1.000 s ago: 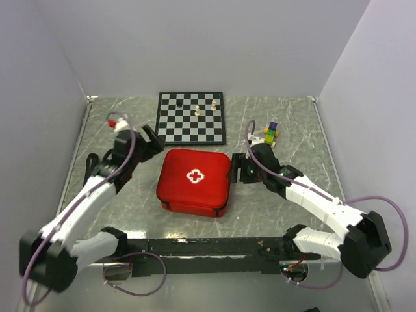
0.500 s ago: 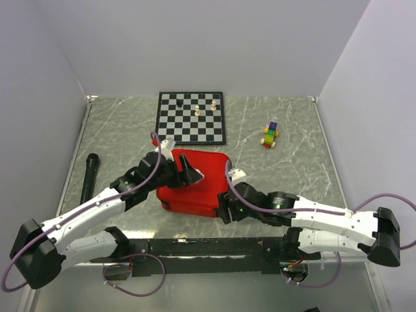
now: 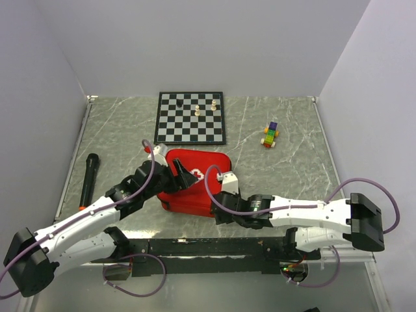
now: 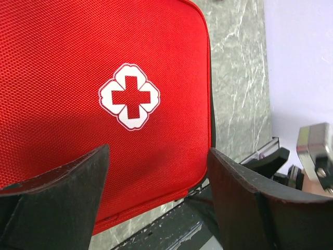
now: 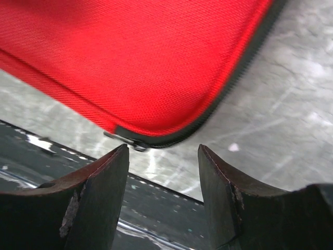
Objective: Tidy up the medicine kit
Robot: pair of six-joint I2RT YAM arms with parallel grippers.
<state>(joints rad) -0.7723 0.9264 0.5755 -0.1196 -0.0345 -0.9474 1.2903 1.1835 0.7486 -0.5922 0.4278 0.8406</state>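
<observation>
Right fingers [image 5: 99, 198] nearer medicine kit [image 5: 130, 62] corner.

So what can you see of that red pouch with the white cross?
The medicine kit is a soft, square case of red woven fabric with rounded corners and a white cross emblem on top. A dark zipper rims it, shut where visible, its metal pull at a near corner. It lies flat on the marbled table, just before the chessboard. The left pincer hangs open over it, the right pincer open by the pull; neither grips it.
</observation>
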